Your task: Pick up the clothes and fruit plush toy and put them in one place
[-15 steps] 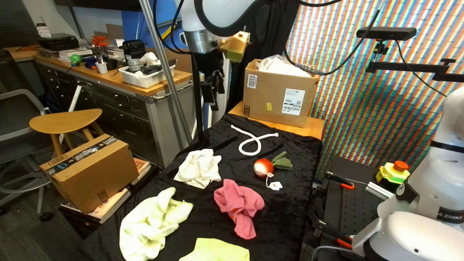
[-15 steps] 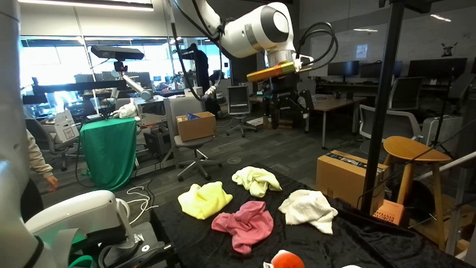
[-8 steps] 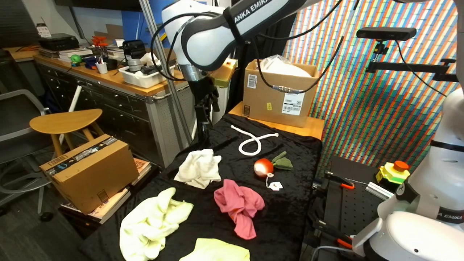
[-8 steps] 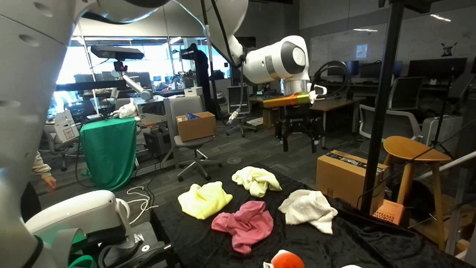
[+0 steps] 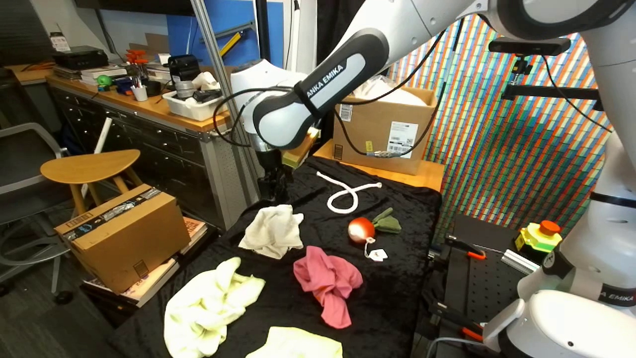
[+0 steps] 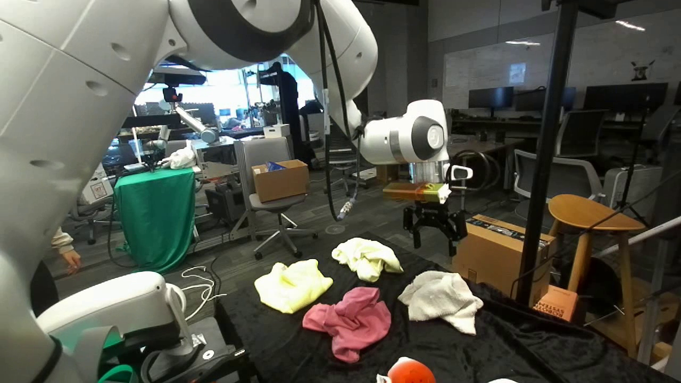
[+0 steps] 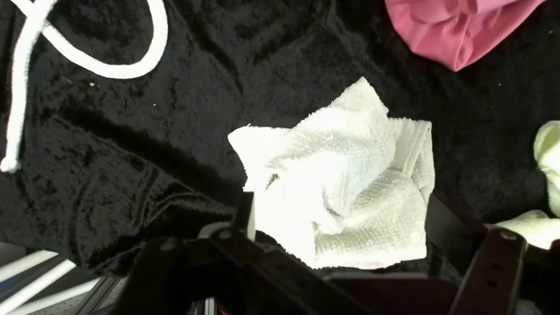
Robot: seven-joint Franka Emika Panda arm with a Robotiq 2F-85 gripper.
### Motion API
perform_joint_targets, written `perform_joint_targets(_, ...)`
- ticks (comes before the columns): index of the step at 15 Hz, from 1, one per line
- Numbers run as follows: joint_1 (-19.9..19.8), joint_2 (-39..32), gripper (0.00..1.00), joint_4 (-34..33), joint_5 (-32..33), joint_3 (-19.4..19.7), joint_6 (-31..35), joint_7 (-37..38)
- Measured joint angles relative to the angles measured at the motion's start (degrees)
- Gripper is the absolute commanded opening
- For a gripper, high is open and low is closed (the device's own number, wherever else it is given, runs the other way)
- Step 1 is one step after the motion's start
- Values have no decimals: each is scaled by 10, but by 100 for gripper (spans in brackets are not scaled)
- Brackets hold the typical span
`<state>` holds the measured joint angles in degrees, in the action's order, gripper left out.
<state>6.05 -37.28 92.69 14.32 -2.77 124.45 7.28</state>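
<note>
Jaws wide apart, empty, above white garment (image 7: 341, 188), carton (image 5: 370, 124) holding white bundle (image 5: 406, 97), tub (image 5: 198, 113) of mixed items (image 5: 206, 95)

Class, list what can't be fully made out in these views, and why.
Yellow garment: cut by bottom edge in an exterior view.
Red plush toy: likewise, in an exterior view.
Toy's tag: marks too small to read in an exterior view.
White garment: some folds lost to glare, wrist view.

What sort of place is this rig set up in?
Probably a robotics lab: in an exterior view there's a Franka arm, what looks like a yellow-and-red emergency stop, and a long, cluttered drawer workbench.
</note>
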Motion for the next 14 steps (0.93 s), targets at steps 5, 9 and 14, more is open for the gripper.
perform_joint_targets(5,26,-59,100,-11,0,33,54,102)
perform_joint_targets(9,50,-114,100,-55,-2,59,59,184)
perform_joint_targets(14,62,-159,100,-107,-9,78,66,237)
